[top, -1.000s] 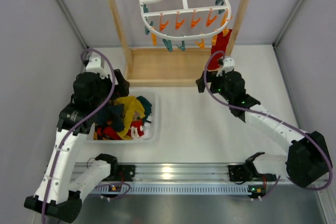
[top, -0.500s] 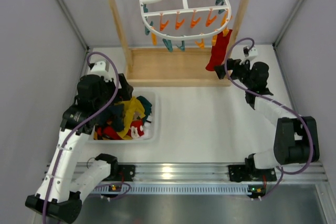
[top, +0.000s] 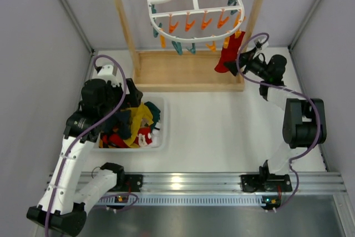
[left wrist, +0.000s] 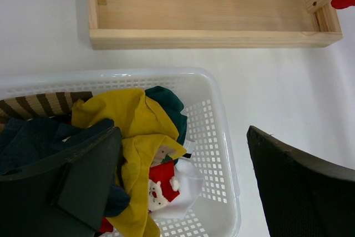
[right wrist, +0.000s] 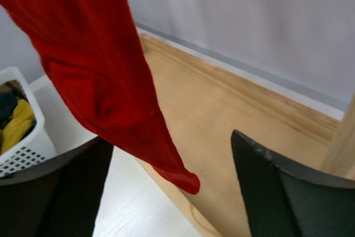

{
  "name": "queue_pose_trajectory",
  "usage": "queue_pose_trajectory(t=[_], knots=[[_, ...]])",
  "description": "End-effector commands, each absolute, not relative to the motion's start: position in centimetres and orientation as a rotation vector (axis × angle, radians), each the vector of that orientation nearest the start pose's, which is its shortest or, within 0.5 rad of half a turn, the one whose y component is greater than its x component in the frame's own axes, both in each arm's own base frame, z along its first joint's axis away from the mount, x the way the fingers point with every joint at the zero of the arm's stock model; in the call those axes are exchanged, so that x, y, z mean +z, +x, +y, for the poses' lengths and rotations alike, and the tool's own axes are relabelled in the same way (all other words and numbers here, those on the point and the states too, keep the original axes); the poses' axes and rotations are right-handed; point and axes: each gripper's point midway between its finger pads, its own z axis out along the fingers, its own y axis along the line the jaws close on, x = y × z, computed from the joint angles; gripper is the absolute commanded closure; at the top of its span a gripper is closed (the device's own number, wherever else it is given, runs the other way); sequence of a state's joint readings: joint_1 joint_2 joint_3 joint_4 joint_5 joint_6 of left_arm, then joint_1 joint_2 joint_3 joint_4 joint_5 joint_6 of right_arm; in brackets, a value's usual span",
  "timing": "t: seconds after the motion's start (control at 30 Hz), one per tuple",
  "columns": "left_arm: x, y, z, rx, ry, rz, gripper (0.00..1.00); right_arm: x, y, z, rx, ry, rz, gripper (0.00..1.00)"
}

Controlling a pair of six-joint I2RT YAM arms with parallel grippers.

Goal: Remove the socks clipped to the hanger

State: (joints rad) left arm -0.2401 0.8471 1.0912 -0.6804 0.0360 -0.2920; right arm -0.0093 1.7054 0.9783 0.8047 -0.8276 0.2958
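Observation:
The white oval hanger (top: 194, 5) with orange and teal pegs hangs from the wooden stand. One plain red sock (top: 228, 55) stays clipped at its right edge and hangs limp. My right gripper (top: 242, 59) is open just right of it. In the right wrist view the red sock (right wrist: 100, 76) droops between the open fingers (right wrist: 52, 192), its tip over the wooden base. My left gripper (top: 125, 99) is open and empty over the white basket (top: 163, 137). A mustard yellow sock (left wrist: 130, 126) and a dark navy sock (left wrist: 33, 137) lie in the basket (left wrist: 224, 120).
The wooden stand's base tray (top: 183, 70) sits under the hanger, with its right post (top: 256, 9) close to my right gripper. The basket also holds a striped sock (left wrist: 39, 104), a dark green one (left wrist: 172, 106) and a red-and-white patterned one (left wrist: 163, 184). Grey walls close in both sides.
My right arm has swung back and to the right, and its gripper has come up against the hanging red sock. The left arm has shifted only slightly over the basket.

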Motion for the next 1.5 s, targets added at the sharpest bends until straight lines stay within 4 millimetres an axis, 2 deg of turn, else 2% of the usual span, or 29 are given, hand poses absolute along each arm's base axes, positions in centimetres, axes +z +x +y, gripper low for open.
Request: queue_pose_trajectory(t=[0.0, 0.07, 0.1, 0.13, 0.17, 0.23, 0.3, 0.37, 0.4, 0.43, 0.5, 0.53, 0.63, 0.8, 0.87, 0.9, 0.97, 1.0, 1.03, 1.07, 1.1, 1.13, 1.2, 1.23, 1.3, 1.33, 1.37, 1.43, 1.47], knots=[[30.7, 27.2, -8.9, -0.405, -0.002, 1.954, 0.02, 26.8, 45.4, 15.1, 0.914, -0.639, 1.339, 0.21], [31.1, 27.2, -8.9, -0.410, -0.001, 1.946, 0.02, 27.4, 44.5, 15.2, 0.920, -0.640, 1.279, 0.34], [31.6, 27.1, -9.0, -0.417, 0.001, 1.934, 0.02, 27.7, 43.8, 16.6, 0.959, -0.620, 1.263, 0.42], [32.0, 27.0, -9.0, -0.421, -0.001, 1.925, 0.02, 27.5, 43.1, 16.9, 0.972, -0.605, 1.260, 0.55], [32.3, 26.9, -9.0, -0.425, -0.003, 1.918, 0.02, 28.2, 42.5, 17.0, 0.965, -0.611, 1.218, 0.76], [33.4, 26.6, -9.0, -0.439, -0.019, 1.890, 0.02, 28.3, 41.2, 17.5, 0.985, -0.578, 1.205, 0.92], [34.7, 26.3, -8.6, -0.440, -0.052, 1.850, 0.02, 29.5, 40.2, 17.9, 0.979, -0.555, 1.172, 1.00], [36.6, 25.9, -8.2, -0.441, -0.080, 1.801, 0.02, 29.0, 39.2, 18.1, 0.971, -0.518, 1.185, 1.00], [37.2, 25.8, -8.2, -0.450, -0.090, 1.785, 0.02, 30.0, 38.5, 18.5, 0.943, -0.502, 1.167, 1.00], [38.4, 25.7, -8.2, -0.458, -0.090, 1.763, 0.02, 29.2, 38.0, 18.7, 0.929, -0.483, 1.192, 1.00], [38.7, 26.2, -8.8, -0.485, -0.080, 1.772, 0.01, 28.5, 38.3, 18.7, 0.845, -0.421, 1.251, 1.00], [39.0, 26.4, -9.0, -0.495, -0.076, 1.775, 0.02, 29.2, 36.8, 19.8, 0.833, -0.429, 1.237, 1.00], [40.3, 27.0, -9.9, -0.531, -0.062, 1.766, 0.02, 29.3, 35.5, 21.1, 0.750, -0.391, 1.274, 1.00], [44.5, 26.6, -12.2, -0.604, -0.003, 1.699, 0.02, 31.2, 33.1, 24.8, 0.666, -0.402, 1.291, 1.00], [44.9, 27.5, -12.3, -0.553, -0.024, 1.696, 0.02, 31.0, 32.9, 25.5, 0.623, -0.400, 1.320, 1.00], [45.6, 26.9, -13.7, -0.574, 0.012, 1.685, 0.02, 31.6, 32.0, 27.2, 0.647, -0.426, 1.312, 1.00], [45.4, 27.9, -14.5, -0.503, -0.001, 1.696, 0.02, 31.0, 31.9, 28.2, 0.588, -0.445, 1.345, 1.00], [45.7, 27.0, -16.5, -0.531, 0.049, 1.697, 0.02, 31.3, 31.6, 29.5, 0.577, -0.437, 1.353, 1.00], [45.8, 27.5, -17.5, -0.515, 0.058, 1.702, 0.02, 31.2, 31.4, 30.0, 0.543, -0.456, 1.357, 1.00], [46.1, 27.6, -17.6, -0.474, 0.047, 1.696, 0.02, 31.0, 31.2, 30.7, 0.524, -0.475, 1.361, 1.00], [46.2, 27.1, -19.1, -0.483, 0.080, 1.697, 0.02, 31.2, 30.7, 32.0, 0.520, -0.477, 1.363, 1.00], [47.2, 27.0, -19.3, -0.483, 0.077, 1.677, 0.02, 31.2, 30.6, 32.5, 0.509, -0.476, 1.367, 1.00], [47.1, 27.2, -20.6, -0.446, 0.093, 1.682, 0.02, 31.4, 29.8, 34.4, 0.495, -0.494, 1.361, 1.00], [48.0, 27.2, -20.7, -0.447, 0.087, 1.665, 0.02, 31.4, 29.7, 34.9, 0.484, -0.496, 1.361, 1.00], [47.8, 28.3, -20.8, -0.383, 0.072, 1.671, 0.01, 31.5, 29.1, 36.4, 0.456, -0.511, 1.355, 1.00], [48.5, 28.7, -20.6, -0.354, 0.067, 1.655, 0.01, 31.5, 29.1, 36.9, 0.437, -0.519, 1.353, 1.00], [48.7, 29.1, -20.6, -0.326, 0.067, 1.656, 0.01, 30.9, 28.8, 37.6, 0.419, -0.527, 1.364, 1.00], [48.3, 30.2, -21.5, -0.284, 0.086, 1.671, 0.01, 31.5, 28.6, 38.5, 0.406, -0.531, 1.348, 1.00], [49.4, 30.3, -21.6, -0.294, 0.076, 1.651, 0.01, 31.5, 28.6, 38.6, 0.390, -0.525, 1.349, 1.00]])
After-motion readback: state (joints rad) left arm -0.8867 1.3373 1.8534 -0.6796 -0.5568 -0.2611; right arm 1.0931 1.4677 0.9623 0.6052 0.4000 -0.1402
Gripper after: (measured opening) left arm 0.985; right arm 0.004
